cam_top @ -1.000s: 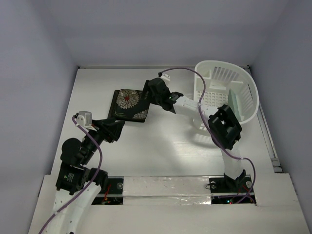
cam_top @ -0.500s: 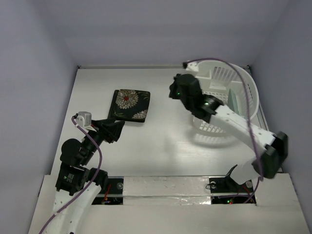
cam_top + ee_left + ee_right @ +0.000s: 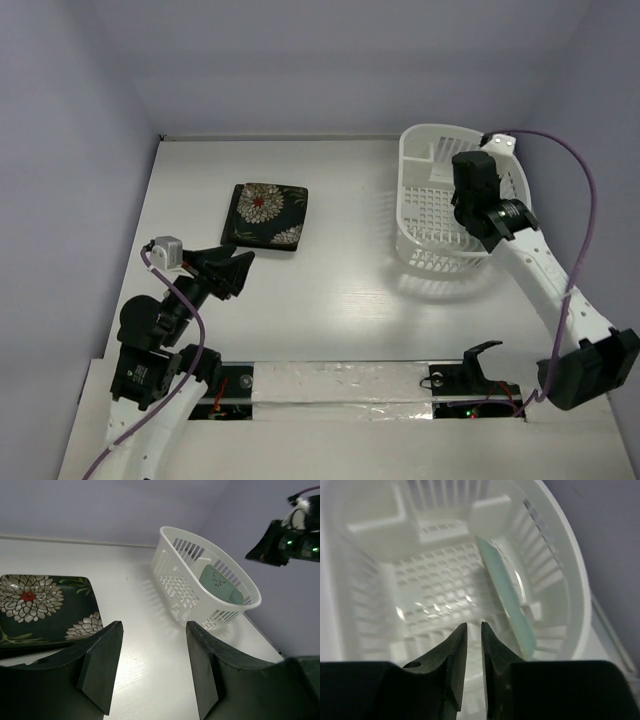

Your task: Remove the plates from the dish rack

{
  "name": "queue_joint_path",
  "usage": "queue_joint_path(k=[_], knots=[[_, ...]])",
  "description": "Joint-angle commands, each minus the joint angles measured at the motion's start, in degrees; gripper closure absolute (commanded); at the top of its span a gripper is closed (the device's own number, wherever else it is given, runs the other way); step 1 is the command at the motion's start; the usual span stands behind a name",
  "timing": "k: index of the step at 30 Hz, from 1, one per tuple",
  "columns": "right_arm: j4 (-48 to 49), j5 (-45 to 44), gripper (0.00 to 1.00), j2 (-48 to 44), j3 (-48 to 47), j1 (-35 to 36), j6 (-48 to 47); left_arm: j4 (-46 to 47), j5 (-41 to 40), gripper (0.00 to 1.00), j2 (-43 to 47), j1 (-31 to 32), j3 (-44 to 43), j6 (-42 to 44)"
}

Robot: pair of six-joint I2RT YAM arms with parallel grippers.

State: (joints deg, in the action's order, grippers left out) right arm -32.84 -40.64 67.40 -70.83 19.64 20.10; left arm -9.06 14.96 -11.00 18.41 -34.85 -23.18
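Observation:
The dish rack (image 3: 428, 148) is a white slotted basket at the back right of the table. A pale mint-green plate (image 3: 508, 593) stands on edge against its right wall, also visible in the left wrist view (image 3: 220, 584). My right gripper (image 3: 474, 626) hovers over the rack's grid floor (image 3: 435, 585), left of that plate; its jaws are only narrowly apart and empty. From above, the right gripper (image 3: 472, 200) hides the mint plate. A black plate with white-red flowers (image 3: 268, 214) lies flat on the table. My left gripper (image 3: 235, 268) stands open and empty near it (image 3: 152, 627).
The flowered plate (image 3: 35, 605) lies just beyond my left fingers (image 3: 100, 665). The right arm's cable (image 3: 585, 215) loops over the table's right edge. Grey walls close in the table on three sides.
My right arm has swung from the flowered plate rightwards to above the dish rack, its jaws now much narrower and empty. The left gripper has shifted slightly toward the near edge.

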Motion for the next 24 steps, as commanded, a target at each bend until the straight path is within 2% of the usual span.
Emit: queue_joint_path(k=[1, 3, 5, 6, 15, 20, 24], knots=[[-11.53, -6.29, 0.75, 4.84, -2.73, -1.26, -3.74, 2.47, 0.24, 0.5, 1.16, 0.48, 0.31, -0.29], [-14.52, -6.29, 0.59, 8.69, -4.23, -1.97, -4.01, 2.38, -0.02, 0.49, 1.69, 1.01, 0.22, -0.2], [-15.49, -5.68, 0.52, 11.08, -4.75, -1.97, -3.93, 2.29, -0.11, 0.49, 1.95, 1.01, 0.22, -0.29], [-16.46, -5.94, 0.44, 12.31, -4.93, -2.49, -3.66, 2.29, -0.11, 0.49, 2.04, 1.53, 0.22, -0.29], [-15.05, -9.35, 0.43, 22.51, -5.11, -6.19, -3.75, 2.29, -0.11, 0.49, 2.74, 2.06, 0.22, -0.29], [-14.89, -11.56, 0.45, 24.45, -6.6, -6.19, -3.75, 2.21, -0.02, 0.49, 3.09, 2.68, 0.22, -0.29], [-13.57, -10.07, 0.48, 26.55, -6.69, -7.25, -4.72, 2.29, -0.28, 0.49, 3.36, 3.21, 0.13, -0.29]])
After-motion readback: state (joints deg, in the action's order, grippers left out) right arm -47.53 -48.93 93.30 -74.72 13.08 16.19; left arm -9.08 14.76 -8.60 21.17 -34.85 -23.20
